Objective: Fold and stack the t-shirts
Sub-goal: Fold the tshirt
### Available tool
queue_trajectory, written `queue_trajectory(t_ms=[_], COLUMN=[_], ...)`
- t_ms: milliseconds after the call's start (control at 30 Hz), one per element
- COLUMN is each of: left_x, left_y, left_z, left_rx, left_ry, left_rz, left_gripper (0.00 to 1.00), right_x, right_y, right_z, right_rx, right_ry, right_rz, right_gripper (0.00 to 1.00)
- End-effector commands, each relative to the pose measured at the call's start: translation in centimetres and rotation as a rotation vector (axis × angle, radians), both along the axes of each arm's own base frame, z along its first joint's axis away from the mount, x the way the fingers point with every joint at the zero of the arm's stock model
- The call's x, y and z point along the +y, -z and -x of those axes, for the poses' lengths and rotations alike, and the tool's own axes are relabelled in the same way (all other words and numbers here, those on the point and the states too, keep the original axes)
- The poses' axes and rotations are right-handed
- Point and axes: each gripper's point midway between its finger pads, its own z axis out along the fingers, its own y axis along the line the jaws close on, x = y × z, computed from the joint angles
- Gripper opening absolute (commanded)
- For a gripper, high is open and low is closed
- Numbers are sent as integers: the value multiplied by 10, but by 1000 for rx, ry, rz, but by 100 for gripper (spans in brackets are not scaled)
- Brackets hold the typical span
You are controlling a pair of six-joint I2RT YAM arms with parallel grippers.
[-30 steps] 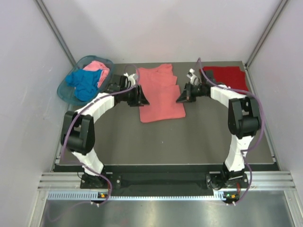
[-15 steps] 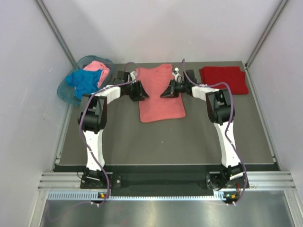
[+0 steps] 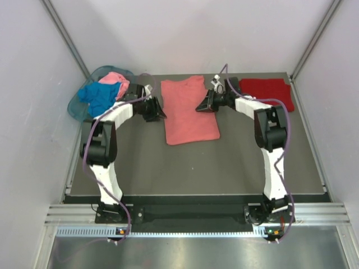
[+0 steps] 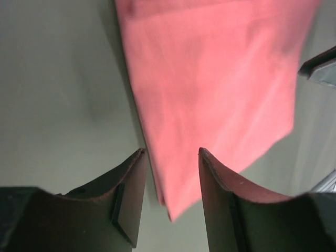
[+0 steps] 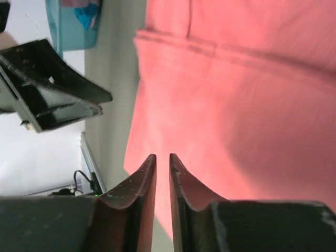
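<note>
Grey matting covered the table (image 3: 224,162), and nearly everything lay in its far half. A salmon-coral t-shirt (image 3: 189,109) was spread flat at the far middle as a long folded panel, its collar end toward the back wall and a folded edge toward the arms. A translucent teal basket (image 3: 74,107) sat at the far left corner. A dark red t-shirt (image 3: 266,92) lay folded into a neat rectangle at the far right corner, well apart from the salmon one. A bright blue t-shirt (image 3: 100,96) was bunched inside the basket, spilling over its near side, with a light pink t-shirt (image 3: 115,78) crumpled behind it.

Each arm reached in toward the salmon shirt from its own side. The left gripper (image 3: 157,114) sat just beside the shirt's left edge. Its wrist view showed the fingers (image 4: 128,194) spread, nothing between them, and the shirt's edge (image 4: 210,94) running past the gap beyond. The right gripper (image 3: 201,107) hung over the shirt's right edge. Its fingers (image 5: 142,189) were drawn almost together with only a thin slit between them, gripping no cloth, and salmon fabric (image 5: 247,105) filled the view past them.
</note>
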Motion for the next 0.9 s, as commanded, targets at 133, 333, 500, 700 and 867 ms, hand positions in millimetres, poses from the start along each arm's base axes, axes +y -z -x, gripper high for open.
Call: queue_trajectory(t_ms=[133,333,500,700,867], left_x=[-4,-9,-14,-16,-20], left_y=[-8,11,22,35,48], left_z=[94,128,134,129,126], left_rx=[24,79,105,128,163], left_ry=[63,66,58,31,19], left_rz=[25,90,132,153,182], left_gripper=[50,51,53,54,54], right_x=[-57,-95,-109,-121,-115], right_y=[-35,-9,10,26,38], right_z=[65,111,124,118,118], right_rx=[-46,-12,29,42,53], right_ry=[72,70,101,148,133], right_rz=[276,464,535,583,546], right_gripper=[27,50,62,64,62])
